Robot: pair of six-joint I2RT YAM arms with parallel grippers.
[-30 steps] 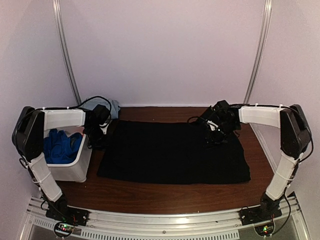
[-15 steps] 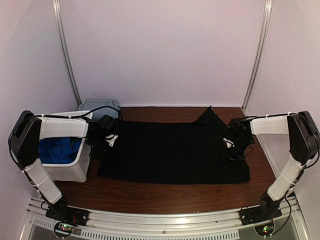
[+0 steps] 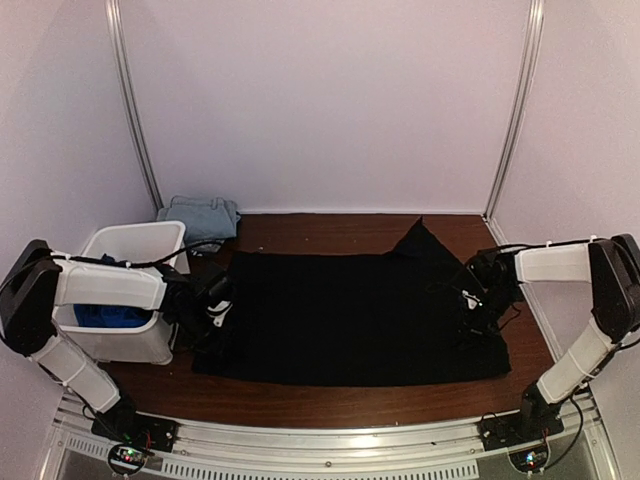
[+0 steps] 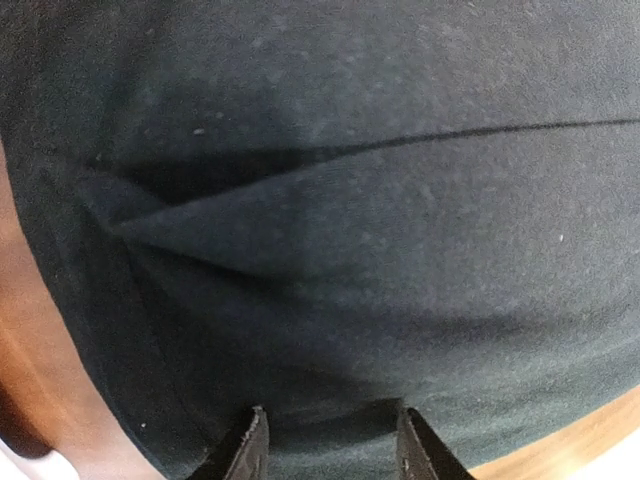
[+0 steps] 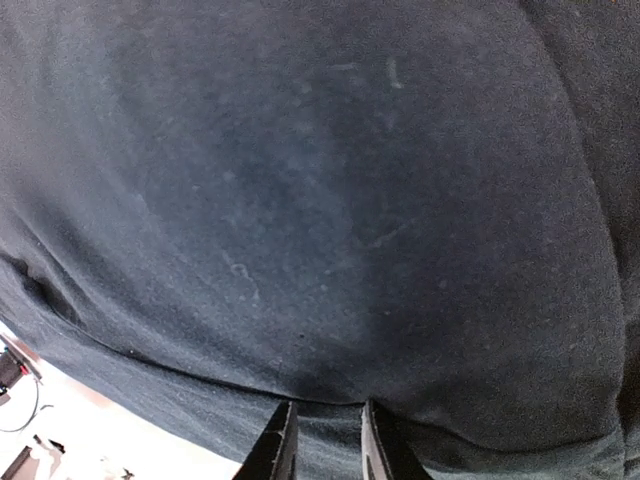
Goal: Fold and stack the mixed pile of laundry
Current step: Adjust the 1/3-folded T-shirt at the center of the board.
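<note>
A large black cloth (image 3: 350, 315) lies spread flat on the brown table (image 3: 330, 402), with a raised peak at its far right. My left gripper (image 3: 215, 312) sits low at its left edge. In the left wrist view this gripper (image 4: 330, 425) has its fingers open over the cloth (image 4: 350, 250). My right gripper (image 3: 470, 300) sits at the right edge. In the right wrist view its fingers are apart at a layer edge of the cloth (image 5: 330, 200). Bright royal-blue fabric (image 3: 100, 315) lies in the bin. A folded pale grey-blue piece (image 3: 205, 212) rests at the back left.
A white plastic bin (image 3: 135, 235) stands at the left, close to my left arm. White walls enclose the table at the back and sides. A strip of bare wood runs between the cloth and the near rail.
Both grippers have moved from the cloth's far corners toward the near side along its edges. The cloth has shifted a little nearer. A peak of cloth now shows at the far right.
</note>
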